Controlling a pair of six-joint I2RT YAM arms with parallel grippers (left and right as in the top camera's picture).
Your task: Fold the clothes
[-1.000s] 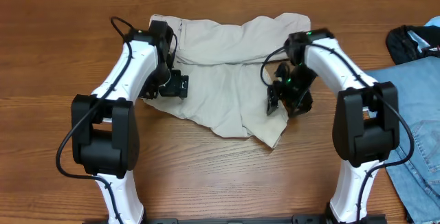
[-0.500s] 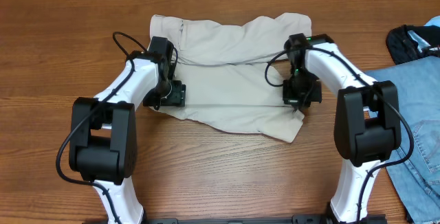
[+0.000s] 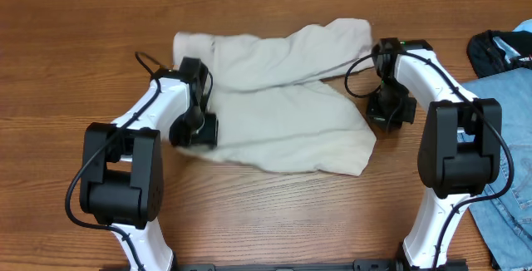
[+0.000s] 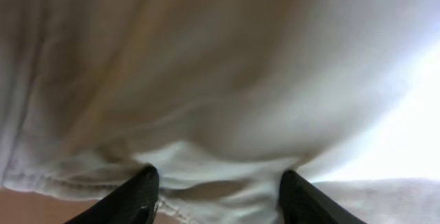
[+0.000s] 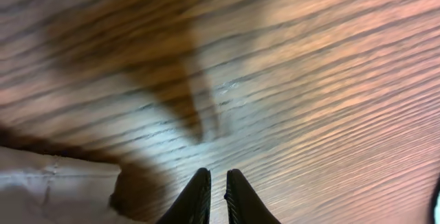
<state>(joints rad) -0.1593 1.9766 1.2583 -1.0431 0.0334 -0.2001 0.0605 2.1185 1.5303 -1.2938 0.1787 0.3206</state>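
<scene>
The shorts [image 3: 274, 109] lie crumpled in the middle of the wooden surface [image 3: 266, 213], spread wide between the 2 arms. One pale fold runs up toward the far right corner, and the near edge sags to a rounded corner at the right.

The left fingers [image 3: 197, 130] sit at the left edge of the shorts, low against the cloth. In the left wrist view the 2 fingers [image 4: 141, 193] stand wide apart. A stitched hem of the shorts [image 4: 220, 80] lies bunched in the gap between them, and they are not pinched on it.

The right fingers [image 3: 391, 109] hang just beside the right edge of the shorts, over bare wood. In the right wrist view they [image 5: 198, 195] are drawn almost together with only a thin slit between them, and they have hold of nothing. A corner of the shorts [image 5: 55, 183] shows at the lower left, apart from the tips.

Blue jeans [image 3: 507, 130] lie at the right edge of the surface, and a dark garment [image 3: 495, 51] lies beyond them.
</scene>
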